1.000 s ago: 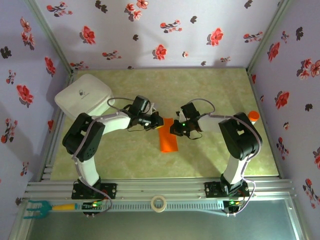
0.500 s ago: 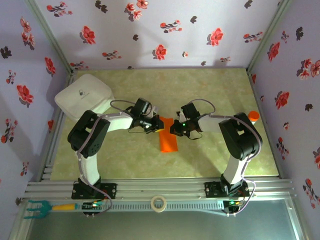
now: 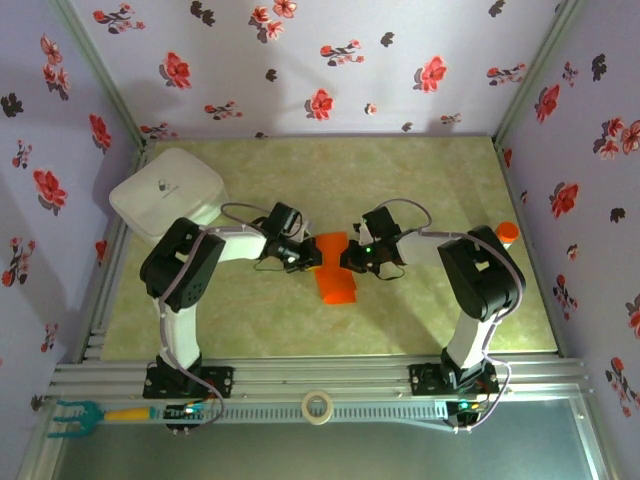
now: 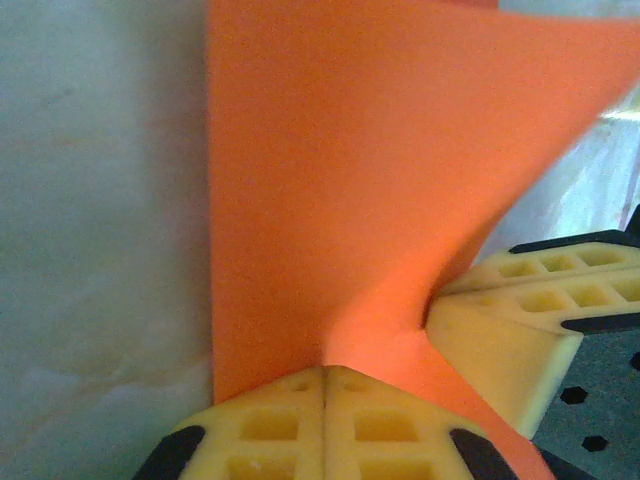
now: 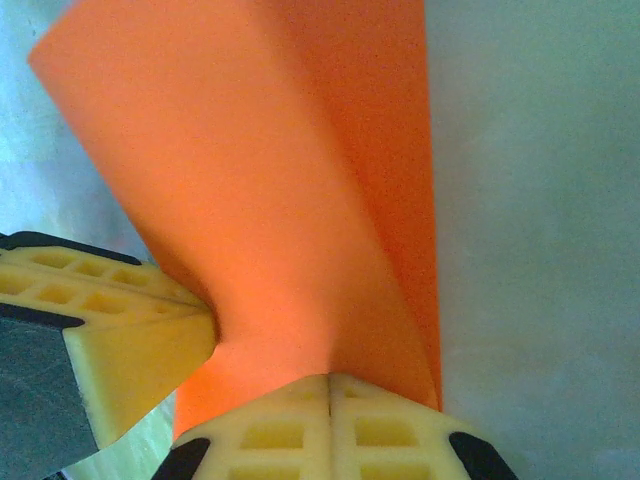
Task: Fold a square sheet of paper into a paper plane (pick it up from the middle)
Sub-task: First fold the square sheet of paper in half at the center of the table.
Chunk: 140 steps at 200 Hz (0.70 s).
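Pale green worktop [image 3: 420,190] carries the orange sheet of paper [image 3: 336,282] at its middle, between the two arms, with its pinched part bowed upward. Left claw [image 4: 325,395] and right claw [image 5: 328,398] are each clenched on the sheet, just beside one another.

Lab test booth (floral walls [image 3: 320,60], aluminium frame [image 3: 320,375])

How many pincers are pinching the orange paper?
2. The left pincer pinches the orange paper on its left side; the right pincer pinches it on its right side.
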Each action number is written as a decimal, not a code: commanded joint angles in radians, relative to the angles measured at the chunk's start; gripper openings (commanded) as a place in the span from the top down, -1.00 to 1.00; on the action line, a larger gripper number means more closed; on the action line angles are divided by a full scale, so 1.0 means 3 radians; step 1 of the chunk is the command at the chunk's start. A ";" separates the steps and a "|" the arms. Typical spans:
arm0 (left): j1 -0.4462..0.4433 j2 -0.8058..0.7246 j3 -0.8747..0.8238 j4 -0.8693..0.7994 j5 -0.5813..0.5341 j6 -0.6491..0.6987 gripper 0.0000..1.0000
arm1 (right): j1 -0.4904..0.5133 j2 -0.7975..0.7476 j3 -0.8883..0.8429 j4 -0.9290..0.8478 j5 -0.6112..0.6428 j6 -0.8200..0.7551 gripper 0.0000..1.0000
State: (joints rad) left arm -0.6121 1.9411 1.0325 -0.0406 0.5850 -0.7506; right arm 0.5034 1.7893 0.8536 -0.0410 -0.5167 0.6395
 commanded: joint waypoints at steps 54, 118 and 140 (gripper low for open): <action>0.0040 -0.0191 0.0165 -0.0395 -0.0178 0.0122 1.00 | -0.0032 0.0164 -0.0186 -0.0487 0.0417 0.0025 1.00; 0.0128 0.0064 0.0373 -0.0232 0.0086 0.0020 1.00 | -0.0036 0.0168 -0.0187 -0.0482 0.0420 0.0026 1.00; 0.0141 0.0194 0.0370 -0.0231 0.0086 0.0024 1.00 | -0.0036 0.0158 -0.0186 -0.0492 0.0413 0.0022 1.00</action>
State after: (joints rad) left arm -0.5774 1.9404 1.1324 -0.1047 0.5846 -0.7341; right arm 0.5034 1.7889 0.8536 -0.0410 -0.5167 0.6395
